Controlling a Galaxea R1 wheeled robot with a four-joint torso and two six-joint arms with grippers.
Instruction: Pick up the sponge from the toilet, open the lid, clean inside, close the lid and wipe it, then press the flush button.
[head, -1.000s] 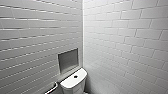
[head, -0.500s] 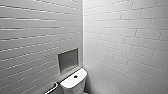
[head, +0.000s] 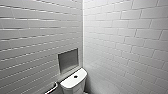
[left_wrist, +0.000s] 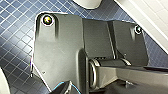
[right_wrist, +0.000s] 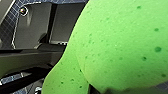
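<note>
Corner w/ toilet (head: 74, 80), niche (head: 68, 60) above, grab bar (head: 52, 88) beside, blue floor (left_wrist: 15, 30). R pincer pinches sponge (right_wrist: 120, 45); L pincer: can't tell. Nothing moved since 0.5 s ago.

Toilet (head: 74, 82) bowl beyond lower edge.

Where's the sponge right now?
In the right wrist view, the sponge sits close up at the right arm's wrist, with dark blue tiled floor behind it.

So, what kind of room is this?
Most likely a toilet room: a white toilet with a flush button on its tank stands in a corner of white tiled walls, and the floor has dark blue tiles.
</note>
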